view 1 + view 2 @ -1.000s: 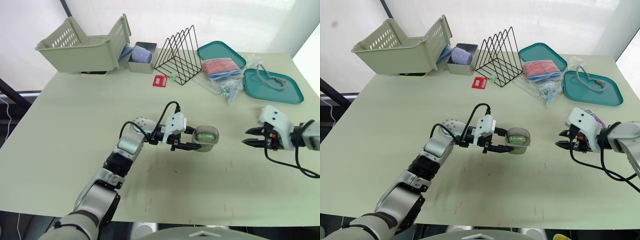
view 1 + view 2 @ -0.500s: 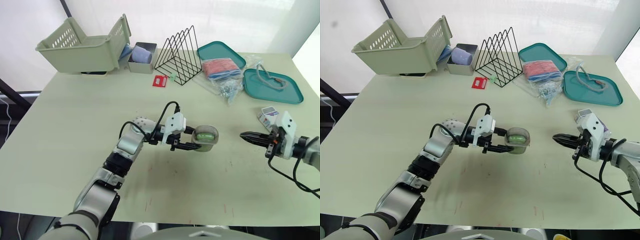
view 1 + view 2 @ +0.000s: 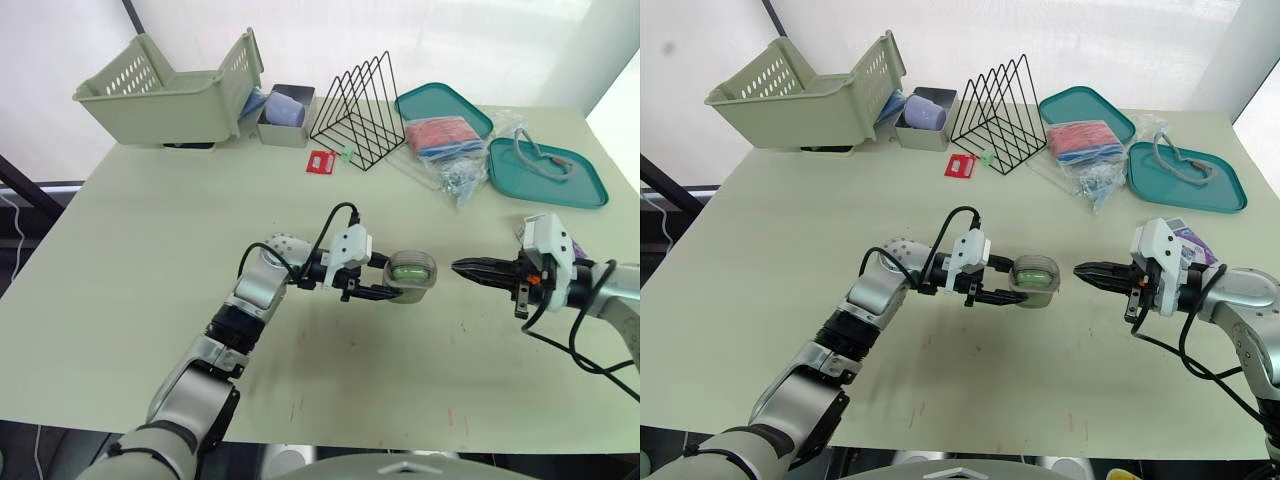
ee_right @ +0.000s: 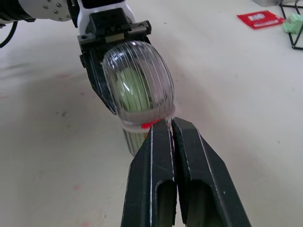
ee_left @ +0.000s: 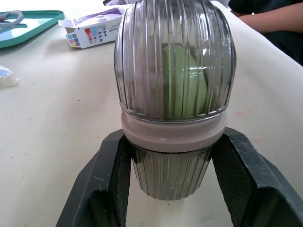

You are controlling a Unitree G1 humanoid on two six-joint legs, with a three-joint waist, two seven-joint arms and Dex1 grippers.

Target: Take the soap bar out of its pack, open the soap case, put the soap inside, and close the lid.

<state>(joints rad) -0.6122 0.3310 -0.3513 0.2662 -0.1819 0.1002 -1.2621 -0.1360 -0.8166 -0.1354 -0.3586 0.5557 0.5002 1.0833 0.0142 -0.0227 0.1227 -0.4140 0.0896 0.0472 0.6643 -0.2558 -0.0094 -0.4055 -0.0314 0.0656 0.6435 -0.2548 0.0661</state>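
- Left tool (image 3: pixel 398 281) is shut on the case (image 3: pixel 411 272), one black finger on each side of the ribbed base.
- In the left wrist view the lid (image 5: pixel 174 61) sits down on the pale band around the case, so the case is closed.
- Green soap (image 5: pixel 184 80) shows through the clear ribbed lid, inside the case.
- Case is near the middle of the tabletop (image 3: pixel 150 230), low above it or resting on it; I cannot tell which.
- Right tool (image 3: pixel 462 267) has its two fingers pressed together and holds nothing.
- It points at the lid end of the case. Its tips are just beside the case, and the eye views show a small gap between them.
- Pack (image 3: pixel 1190 240), a white and purple box, lies on the tabletop just behind the right tool.
- Along the far edge stand a basket (image 3: pixel 165 95) and a wire rack (image 3: pixel 355 105), with two teal trays (image 3: pixel 545 170) to their right.
- Between the trays lies a clear bag (image 3: pixel 445 145) with red and blue contents.
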